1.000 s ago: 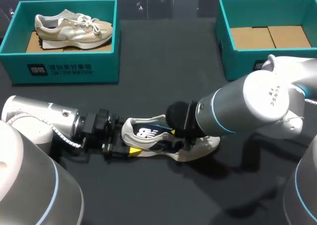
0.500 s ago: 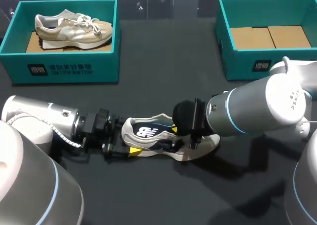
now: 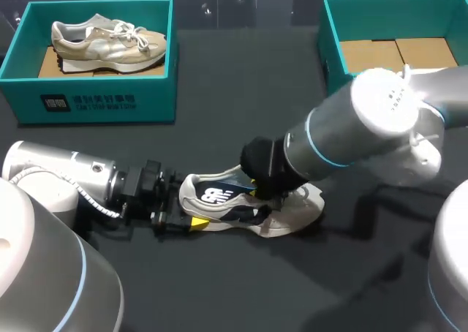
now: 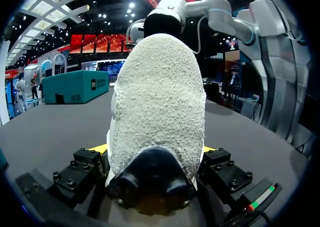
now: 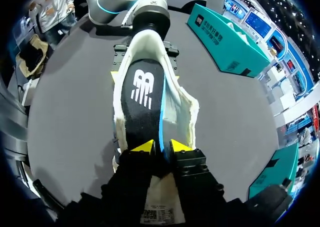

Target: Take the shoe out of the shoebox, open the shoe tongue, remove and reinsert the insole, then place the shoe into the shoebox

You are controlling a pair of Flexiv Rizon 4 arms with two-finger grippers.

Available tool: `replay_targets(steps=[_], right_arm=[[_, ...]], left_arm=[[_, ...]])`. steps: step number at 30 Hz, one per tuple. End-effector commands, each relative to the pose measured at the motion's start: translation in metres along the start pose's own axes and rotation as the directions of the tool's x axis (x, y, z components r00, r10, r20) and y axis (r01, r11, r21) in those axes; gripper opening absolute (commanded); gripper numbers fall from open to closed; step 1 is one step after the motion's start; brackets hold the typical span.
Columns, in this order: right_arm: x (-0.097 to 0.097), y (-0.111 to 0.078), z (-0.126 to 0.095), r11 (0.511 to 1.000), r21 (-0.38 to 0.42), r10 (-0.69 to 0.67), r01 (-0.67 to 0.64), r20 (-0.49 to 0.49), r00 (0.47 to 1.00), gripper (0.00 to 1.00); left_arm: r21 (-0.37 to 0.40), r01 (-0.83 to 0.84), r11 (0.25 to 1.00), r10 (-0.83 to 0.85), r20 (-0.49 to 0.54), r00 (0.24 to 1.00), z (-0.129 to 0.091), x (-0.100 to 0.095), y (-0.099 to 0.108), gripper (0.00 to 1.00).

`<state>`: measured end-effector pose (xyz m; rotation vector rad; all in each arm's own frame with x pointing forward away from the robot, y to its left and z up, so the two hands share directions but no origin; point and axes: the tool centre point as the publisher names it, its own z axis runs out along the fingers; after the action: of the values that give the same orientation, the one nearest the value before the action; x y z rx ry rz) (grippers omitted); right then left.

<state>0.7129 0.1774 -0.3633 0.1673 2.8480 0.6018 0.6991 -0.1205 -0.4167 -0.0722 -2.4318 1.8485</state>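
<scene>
A white shoe [image 3: 216, 198] lies on the dark table, heel toward my left arm. My left gripper [image 3: 188, 221] is at the heel. In the left wrist view the fuzzy heel [image 4: 157, 102] fills the space between its fingers, and both yellow tips press its sides. My right gripper [image 3: 257, 193] hangs over the shoe's mouth. In the right wrist view a black insole [image 5: 143, 87] with a white logo lies inside the shoe [image 5: 186, 112]. The insole runs on under the fingers of my right gripper [image 5: 161, 146], whose tips stand slightly apart.
A teal shoebox [image 3: 102, 102] at the back left holds a beige shoe [image 3: 110, 43]. A second teal shoebox [image 3: 358, 91] at the back right shows only its cardboard floor. My right arm's thick forearm [image 3: 380, 127] reaches over the table's right half.
My right gripper's fingers have parted a little over the insole. The right forearm swung back toward the right box and the shoe's toe shifted slightly. The left arm stayed still.
</scene>
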Motion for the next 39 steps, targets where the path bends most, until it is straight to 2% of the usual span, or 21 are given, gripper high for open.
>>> replay_targets(steps=[1, 7, 16, 21, 24, 25, 28, 32, 39], right_arm=[[-0.006, 0.013, -0.001, 0.979, 0.202, 0.024, -0.008, -0.078, 0.997, 0.31], [-0.004, 0.019, 0.001, 0.957, 0.29, 0.059, -0.018, -0.136, 0.989, 0.31], [0.005, 0.021, 0.005, 0.933, 0.354, 0.139, -0.061, -0.201, 0.97, 0.26], [0.012, 0.024, 0.007, 0.935, 0.35, 0.144, -0.061, -0.217, 0.966, 0.13], [0.014, 0.023, 0.007, 0.929, 0.364, 0.16, -0.069, -0.227, 0.961, 0.2], [0.015, 0.023, 0.007, 0.927, 0.369, 0.161, -0.068, -0.227, 0.96, 0.27], [0.014, 0.025, 0.009, 0.921, 0.384, 0.154, -0.062, -0.214, 0.964, 0.36], [0.013, 0.028, 0.014, 0.924, 0.379, 0.138, -0.056, -0.194, 0.971, 0.4], [0.012, 0.029, 0.024, 0.925, 0.375, 0.121, -0.064, -0.131, 0.984, 0.42]], left_arm=[[0.0, -0.001, 1.0, 0.001, 0.001, 1.0, 0.0, 0.0, 0.002, 0.0], [0.0, -0.001, 1.0, 0.001, 0.001, 1.0, 0.0, 0.0, 0.002, 0.0], [0.0, -0.001, 1.0, 0.001, 0.001, 1.0, 0.0, 0.0, 0.002, 0.0], [0.0, -0.001, 1.0, 0.001, 0.001, 1.0, 0.0, 0.0, 0.002, 0.0], [0.0, -0.001, 1.0, 0.001, 0.001, 1.0, 0.0, 0.0, 0.002, 0.0], [0.0, -0.001, 1.0, 0.001, 0.001, 1.0, 0.0, 0.0, 0.002, 0.0], [0.0, -0.001, 1.0, 0.001, 0.001, 1.0, 0.0, 0.0, 0.002, 0.0], [0.0, -0.001, 1.0, 0.001, 0.001, 1.0, 0.0, 0.0, 0.002, 0.0], [0.0, -0.001, 1.0, 0.001, 0.001, 1.0, 0.0, 0.0, 0.002, 0.0]])
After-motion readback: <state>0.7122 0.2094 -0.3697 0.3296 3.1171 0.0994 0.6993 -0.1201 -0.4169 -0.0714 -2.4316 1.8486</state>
